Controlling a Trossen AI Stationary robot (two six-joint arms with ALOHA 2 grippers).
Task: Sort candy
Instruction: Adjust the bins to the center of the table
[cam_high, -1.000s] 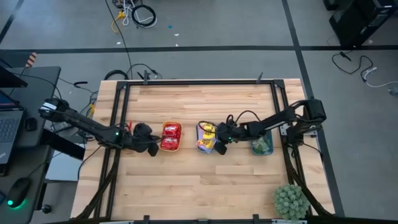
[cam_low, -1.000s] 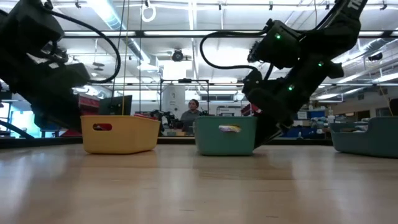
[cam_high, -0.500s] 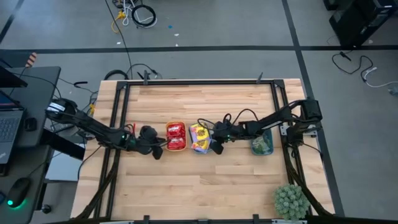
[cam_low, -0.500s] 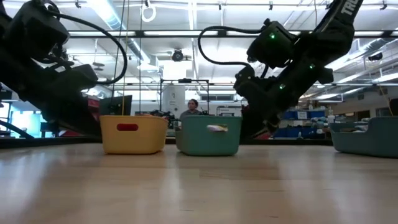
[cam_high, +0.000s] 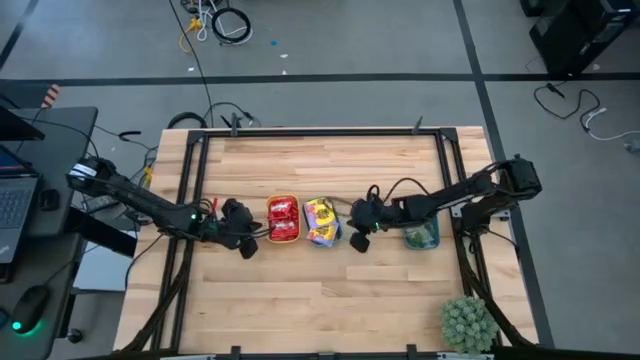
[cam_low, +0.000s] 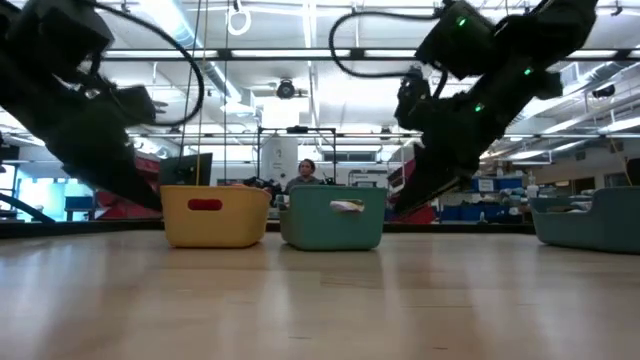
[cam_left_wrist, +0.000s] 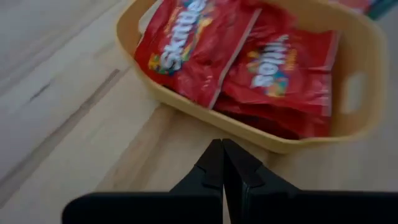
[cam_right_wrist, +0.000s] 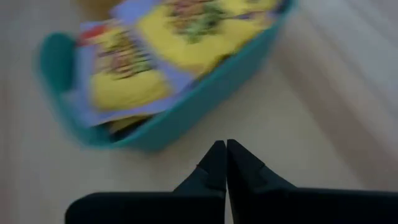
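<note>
**Two filled trays side by side between closed grippers**

The yellow-orange tray (cam_high: 282, 220) and a teal tray (cam_high: 322, 222) are shown standing just beside each other at mid-table on the wooden table (cam_high: 320, 290). The red candy packets (cam_left_wrist: 242, 56) are seen lying inside the yellow-orange tray, and the yellow candy packets (cam_right_wrist: 174, 43) with purple print are seen piled inside the teal tray. A second teal tray (cam_high: 422, 233), holding green packets (cam_high: 424, 236), is placed well apart toward the right edge.

The left gripper (cam_high: 246, 243) is positioned just beside the outer side of the yellow-orange tray; in the left wrist view its fingertips (cam_left_wrist: 222, 163) are pressed together with nothing between them, pointed at the tray wall. The right gripper (cam_high: 358, 240) is located near the teal tray, between it and the second teal tray; its fingertips (cam_right_wrist: 222, 158) are likewise closed on nothing. A spiky green plant (cam_high: 468, 322) is set at the table's near right corner.
</note>
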